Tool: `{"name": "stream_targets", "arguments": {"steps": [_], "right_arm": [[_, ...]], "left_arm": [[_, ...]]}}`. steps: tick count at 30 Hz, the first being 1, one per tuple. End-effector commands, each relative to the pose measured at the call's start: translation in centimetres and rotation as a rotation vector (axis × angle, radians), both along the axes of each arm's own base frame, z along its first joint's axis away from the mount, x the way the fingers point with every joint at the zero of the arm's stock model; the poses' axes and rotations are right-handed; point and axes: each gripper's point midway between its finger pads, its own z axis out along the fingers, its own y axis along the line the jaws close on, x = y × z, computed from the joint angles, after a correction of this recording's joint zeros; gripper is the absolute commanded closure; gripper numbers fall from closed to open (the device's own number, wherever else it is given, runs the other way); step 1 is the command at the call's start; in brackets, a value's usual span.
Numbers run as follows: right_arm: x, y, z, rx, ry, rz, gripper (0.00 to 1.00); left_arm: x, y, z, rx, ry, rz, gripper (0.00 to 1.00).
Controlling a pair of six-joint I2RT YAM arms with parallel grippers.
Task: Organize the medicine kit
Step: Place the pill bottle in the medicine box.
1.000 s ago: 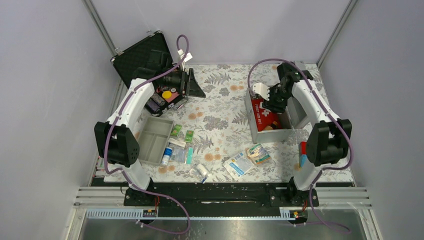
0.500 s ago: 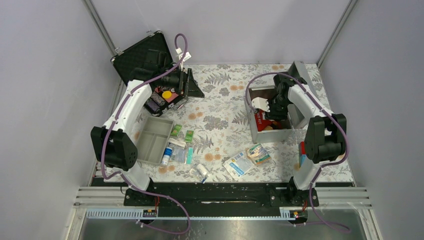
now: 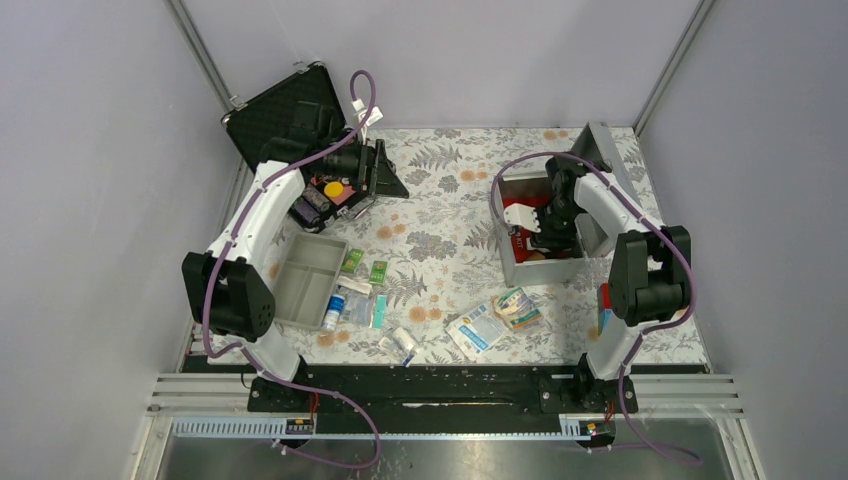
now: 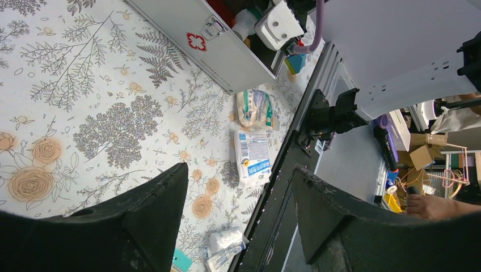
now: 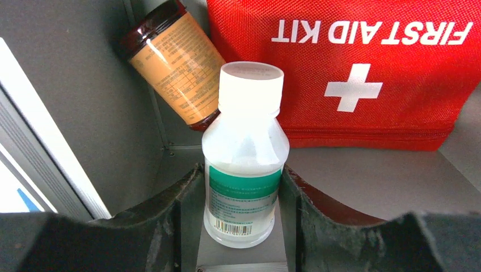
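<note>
A table point(image 3: 440, 215) covered by a flower-printed cloth is enclosed by pale grey walls, and metal posts are seen at its two far corners. At the far-left corner a black case point(image 3: 272, 112) is propped open, with coloured pieces visible in its base. A grey tray point(image 3: 310, 275) is laid by the left edge, and small bottles and packets are scattered just beside it. A flat sachet point(image 3: 477, 328) and a wrapped roll point(image 3: 517, 308) are found just beside each other near the middle of the near edge. The medicine kit point(image 3: 545, 270) is set toward the right edge, about midway between the near and far edges. Its lid point(image 3: 600, 148) is thrown back toward the far-right corner.

The left arm point(image 3: 262, 205) is stretched along the left edge up to the black case, with its wrist turned toward the table's middle. The left tool point(image 4: 239, 173) is held released, and nothing is seen between its fingers point(image 4: 153, 221). The right arm point(image 3: 612, 215) is folded back and bent down into the medicine kit. There the right tool point(image 5: 241, 181) is clenched on a white-capped bottle point(image 5: 245, 141), which is held on its side between both fingers. Behind it an amber bottle point(image 5: 176, 62) is leaned in the kit's corner, just beside a red first-aid pouch point(image 5: 368, 73) stood inside the kit.
</note>
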Motion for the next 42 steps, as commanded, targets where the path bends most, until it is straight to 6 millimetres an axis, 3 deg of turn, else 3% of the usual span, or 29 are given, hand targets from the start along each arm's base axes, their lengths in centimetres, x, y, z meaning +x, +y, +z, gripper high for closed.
{"name": "stream_targets", "arguments": {"steps": [1,11,19,28,35,38,42], "right_arm": [[-2.0,-0.2,-0.2,-0.018,0.08,0.029,0.63],[-3.4,-0.2,0.2,-0.015,0.164,0.003,0.58],[-3.6,-0.4,1.2,-0.031,0.172,-0.008,0.48],[-2.4,1.0,5.9,0.059,0.062,-0.079,0.37],[-2.5,2.1,8.6,0.134,0.003,-0.145,0.35],[-2.5,3.5,9.8,0.221,0.007,-0.257,0.35],[-1.1,7.0,13.6,0.441,0.006,-0.48,0.35]], "left_arm": [[0.2,0.1,0.5,-0.01,-0.033,0.0,0.34],[0.2,0.1,0.3,-0.011,-0.025,-0.002,0.33],[0.2,0.2,0.1,-0.008,-0.024,-0.001,0.33],[1.0,1.2,-0.4,0.079,-0.071,0.066,0.32],[3.3,4.5,-1.9,0.288,-0.167,0.245,0.3],[3.5,6.1,-3.4,0.37,-0.163,0.311,0.3],[1.9,8.7,-7.3,0.51,-0.094,0.395,0.29]]}}
